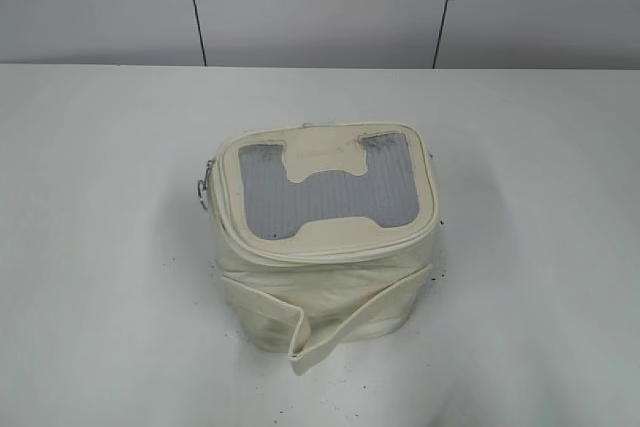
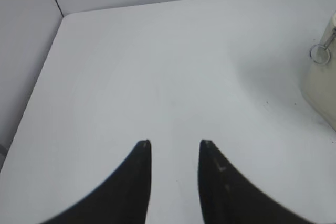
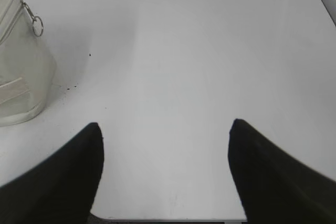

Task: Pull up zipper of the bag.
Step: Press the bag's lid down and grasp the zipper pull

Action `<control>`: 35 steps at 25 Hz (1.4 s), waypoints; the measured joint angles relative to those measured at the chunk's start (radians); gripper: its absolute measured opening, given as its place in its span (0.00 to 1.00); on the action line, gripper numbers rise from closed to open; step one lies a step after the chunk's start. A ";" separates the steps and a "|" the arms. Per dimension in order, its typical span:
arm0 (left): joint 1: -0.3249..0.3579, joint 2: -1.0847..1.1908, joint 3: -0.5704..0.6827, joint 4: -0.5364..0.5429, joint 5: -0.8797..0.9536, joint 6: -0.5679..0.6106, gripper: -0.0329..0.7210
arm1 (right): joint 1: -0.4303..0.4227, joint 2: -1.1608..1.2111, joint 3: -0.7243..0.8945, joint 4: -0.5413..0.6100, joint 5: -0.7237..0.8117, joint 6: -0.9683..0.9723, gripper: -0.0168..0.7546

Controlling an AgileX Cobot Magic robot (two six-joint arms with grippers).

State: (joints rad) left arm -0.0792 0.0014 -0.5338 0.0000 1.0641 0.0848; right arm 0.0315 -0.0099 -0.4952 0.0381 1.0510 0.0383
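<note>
The cream boxy bag (image 1: 325,257) stands at the table's middle, its top a cream panel with a grey ribbed H-shaped window (image 1: 327,160). The zipper track (image 1: 300,249) runs round the top panel. One silver slider with a ring pull (image 1: 203,187) hangs at the bag's left end, also in the left wrist view (image 2: 320,52). A second ring pull (image 3: 37,24) shows on the bag (image 3: 21,66) in the right wrist view. A loose cream strap (image 1: 340,322) hangs down the front. My left gripper (image 2: 174,142) is open and empty, left of the bag. My right gripper (image 3: 167,125) is open wide and empty, right of it. Neither shows in the exterior view.
The white table (image 1: 100,247) carries the bag. A grey panelled wall (image 1: 320,2) stands behind it. The table's left edge and corner (image 2: 60,19) show in the left wrist view, its near edge (image 3: 168,217) in the right wrist view. Small dark specks (image 3: 71,86) lie by the bag.
</note>
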 joint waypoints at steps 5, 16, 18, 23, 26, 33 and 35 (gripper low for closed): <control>-0.017 0.113 -0.020 -0.033 -0.044 0.000 0.36 | 0.000 0.000 0.000 0.000 0.000 0.000 0.74; -0.023 0.613 -0.061 -0.409 -0.333 0.135 0.37 | 0.038 0.349 -0.028 0.064 -0.177 -0.087 0.74; -0.023 0.707 -0.061 -0.543 -0.350 0.246 0.38 | 0.080 0.422 -0.037 0.108 -0.254 -0.127 0.71; -0.023 0.959 -0.084 -0.751 -0.321 0.510 0.44 | 0.191 0.691 -0.143 0.166 -0.296 -0.254 0.64; -0.023 1.062 -0.127 -0.794 -0.303 0.599 0.45 | 0.222 0.880 -0.239 0.238 -0.297 -0.385 0.63; -0.023 1.229 -0.233 -0.809 -0.260 0.683 0.46 | 0.238 1.270 -0.498 0.488 -0.241 -0.765 0.63; -0.023 1.266 -0.252 -0.813 -0.237 0.694 0.46 | 0.258 1.366 -0.573 0.516 -0.218 -0.846 0.63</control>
State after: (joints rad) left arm -0.1018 1.2676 -0.7857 -0.8131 0.8268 0.7789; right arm 0.2893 1.3564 -1.0680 0.5539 0.8327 -0.8074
